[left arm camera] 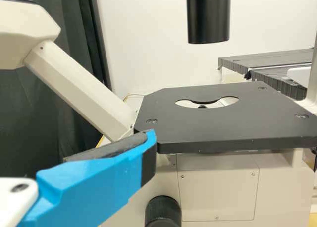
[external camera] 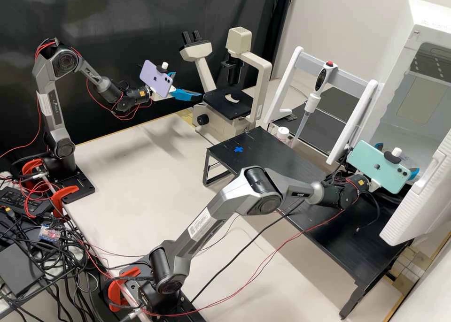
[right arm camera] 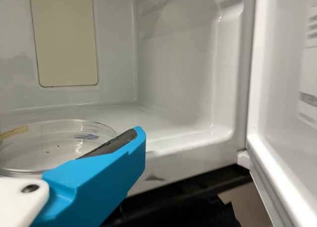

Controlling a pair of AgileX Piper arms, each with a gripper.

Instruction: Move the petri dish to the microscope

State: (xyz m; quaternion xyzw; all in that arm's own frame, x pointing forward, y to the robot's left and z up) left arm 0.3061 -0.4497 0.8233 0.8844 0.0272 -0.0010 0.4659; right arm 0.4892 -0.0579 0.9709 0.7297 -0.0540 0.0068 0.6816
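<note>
Right gripper [external camera: 398, 159]: its two fingers are closed on the dish, at the mouth of the white chamber; in the right wrist view one blue finger [right arm camera: 99, 180] is near the dish, with its dark pad [right arm camera: 111, 144] towards it
Petri dish [right arm camera: 49, 140]: it is just beside this pad, at the chamber opening, clear and round, with a bit of yellowish tape [right arm camera: 14, 133] at its rim; pad and dish are touching, but I cannot tell whether the dish rests fully on the chamber floor
Chamber [right arm camera: 188, 88]: the door [right arm camera: 277, 98] is open, so the way out looks free enough
Step in hand: I judge it is the taking out of the dish, already grasped, near the beginning of the task
Next move: to keep hold of the dish rim and draw it out level; a tilted grip could let it slip or hit the chamber edge
Left gripper [external camera: 188, 85]: it is wide, near the microscope [external camera: 221, 127]
Stage [left arm camera: 208, 125]: black and flat, with a shaped opening, under the dark tube [left arm camera: 208, 14]; here the dish should finally come
</note>
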